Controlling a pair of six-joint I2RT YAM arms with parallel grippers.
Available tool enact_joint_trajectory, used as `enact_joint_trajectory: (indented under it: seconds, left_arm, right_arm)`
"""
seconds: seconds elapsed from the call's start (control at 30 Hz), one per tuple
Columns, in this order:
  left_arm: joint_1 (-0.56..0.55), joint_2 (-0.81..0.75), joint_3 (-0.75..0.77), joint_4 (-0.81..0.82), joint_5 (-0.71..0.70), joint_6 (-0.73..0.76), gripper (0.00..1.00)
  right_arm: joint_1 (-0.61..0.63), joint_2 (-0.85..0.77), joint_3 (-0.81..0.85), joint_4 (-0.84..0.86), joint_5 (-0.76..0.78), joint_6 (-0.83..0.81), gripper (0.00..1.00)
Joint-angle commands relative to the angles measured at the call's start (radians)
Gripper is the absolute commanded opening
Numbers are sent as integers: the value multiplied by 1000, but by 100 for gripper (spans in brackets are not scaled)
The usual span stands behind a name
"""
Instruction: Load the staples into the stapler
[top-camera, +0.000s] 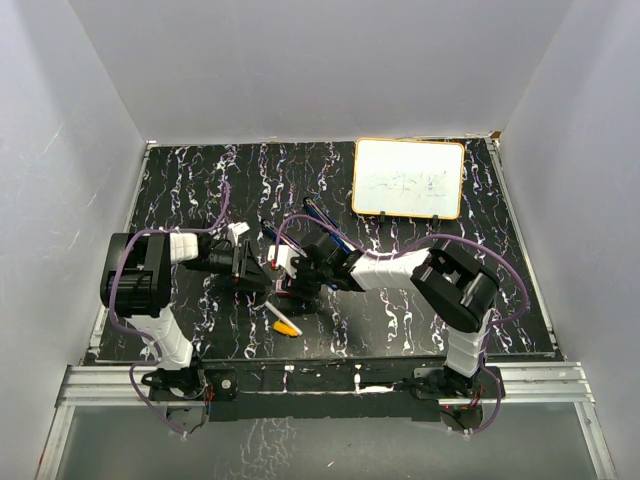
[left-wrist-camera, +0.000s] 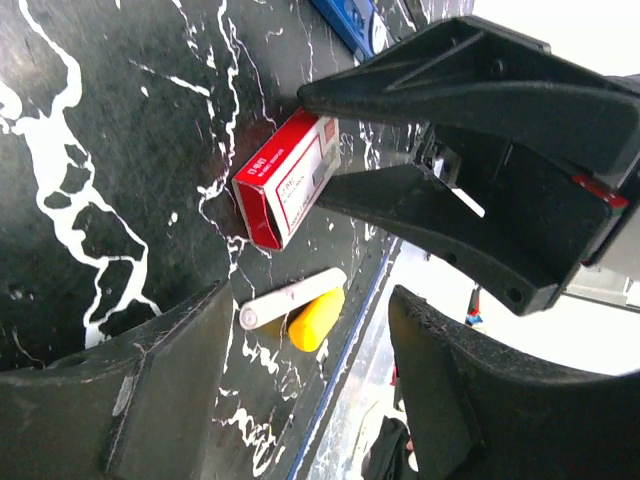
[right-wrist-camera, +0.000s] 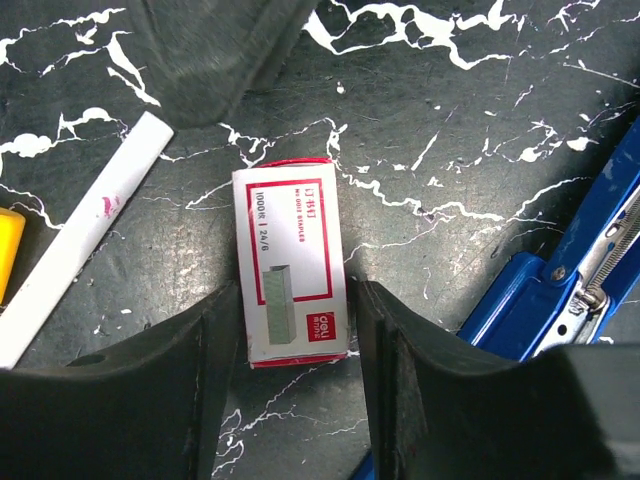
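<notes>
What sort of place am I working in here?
Probably a lab test booth, not an office: plain white walls box in a black marbled table, with a small whiteboard at the back.

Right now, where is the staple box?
In the right wrist view the box lies on the table between the fingers of the right gripper, marker to its left, blue stapler to its right.

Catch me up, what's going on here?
The right gripper straddles the small red-and-white cardboard staple box, which lies flat on the black marbled table, fingers hard by its long sides; whether it is clamped is unclear. The left gripper hangs open beside it, holding nothing. The blue metal stapler lies opened on one side of the box, a white marker and a separate yellow object on the other. No loose staple strip shows.
</notes>
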Motion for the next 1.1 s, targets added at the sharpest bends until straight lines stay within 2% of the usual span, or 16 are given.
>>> enact_joint_trajectory:
  seconds: [0.0, 0.2, 0.43, 0.7, 1.07]
  left_arm:
    - [-18, -42, -23, 165, -6, -139, 61]
    - [-39, -11, -38, 243, 1, -192, 60]
    - [-69, 1, -46, 314, 33, -244, 54]
    - [-70, 19, -18, 215, 28, -171, 50]
    - [-72, 36, -11, 222, 67, -176, 46]
  right_arm:
    - [13, -4, -21, 80, 33, 44, 51]
    - [31, 6, -36, 100, 40, 78, 49]
    - [42, 27, -36, 109, 52, 94, 48]
    - [40, 39, -33, 115, 137, 111, 45]
    - [41, 52, -25, 113, 114, 112, 45]
